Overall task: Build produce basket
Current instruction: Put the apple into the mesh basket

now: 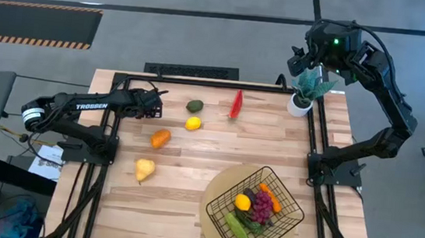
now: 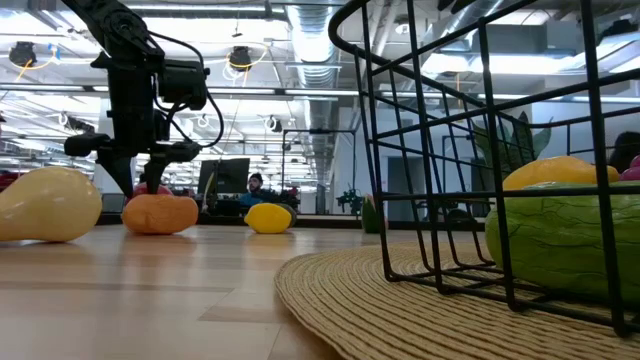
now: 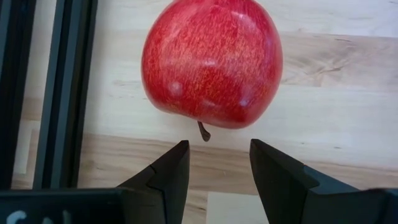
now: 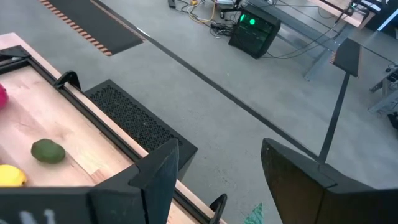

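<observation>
A red apple [image 3: 211, 62] lies on the wooden table near its far left corner, stem toward my left gripper [image 3: 217, 163]. That gripper is open and hovers just above the apple without touching it; it also shows in the high view [image 1: 151, 101] and low view [image 2: 150, 160]. The black wire basket [image 1: 284, 190] stands on a round tan mat [image 1: 212, 205] and holds a lemon, purple grapes, a cucumber and a carrot. An avocado [image 1: 194, 105], lemon [image 1: 192, 123], watermelon slice [image 1: 236, 103], orange [image 1: 160, 138] and pear [image 1: 143, 169] lie loose. My right gripper [image 4: 217, 168] is open and empty, high over the far right corner.
A small green plant in a white pot [image 1: 302, 102] stands at the far right corner, below my right arm. A black frame rail [image 3: 56, 93] runs along the table's left edge, close beside the apple. Bare wood lies between the loose fruit and the basket.
</observation>
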You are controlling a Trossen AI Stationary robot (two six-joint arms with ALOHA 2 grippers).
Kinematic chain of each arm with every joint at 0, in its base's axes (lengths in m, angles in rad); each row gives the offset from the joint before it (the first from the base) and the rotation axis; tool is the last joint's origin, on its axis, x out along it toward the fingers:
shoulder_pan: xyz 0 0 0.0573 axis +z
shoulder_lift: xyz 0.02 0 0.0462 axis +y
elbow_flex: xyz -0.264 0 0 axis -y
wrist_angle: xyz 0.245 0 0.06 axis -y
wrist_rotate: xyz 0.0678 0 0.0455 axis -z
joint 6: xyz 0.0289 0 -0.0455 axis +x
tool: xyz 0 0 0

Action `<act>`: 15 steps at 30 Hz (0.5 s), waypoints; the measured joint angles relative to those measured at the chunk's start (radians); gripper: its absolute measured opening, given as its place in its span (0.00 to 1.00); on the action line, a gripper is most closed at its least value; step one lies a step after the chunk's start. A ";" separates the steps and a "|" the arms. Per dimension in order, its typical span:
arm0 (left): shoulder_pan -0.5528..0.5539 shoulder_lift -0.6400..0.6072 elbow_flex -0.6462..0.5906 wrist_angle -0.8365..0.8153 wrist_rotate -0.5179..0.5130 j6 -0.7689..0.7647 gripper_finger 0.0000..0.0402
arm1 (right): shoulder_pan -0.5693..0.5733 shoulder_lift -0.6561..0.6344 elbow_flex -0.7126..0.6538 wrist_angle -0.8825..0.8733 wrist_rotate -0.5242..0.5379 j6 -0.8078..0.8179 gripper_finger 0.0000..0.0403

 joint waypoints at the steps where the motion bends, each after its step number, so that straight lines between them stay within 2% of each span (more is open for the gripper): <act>1: 0.000 0.000 0.000 0.000 0.003 0.000 0.39 | 0.000 0.000 0.000 0.000 0.000 0.000 0.62; 15: 0.020 0.000 0.000 -0.001 0.007 0.000 0.39 | 0.000 0.000 0.000 -0.001 0.000 0.003 0.62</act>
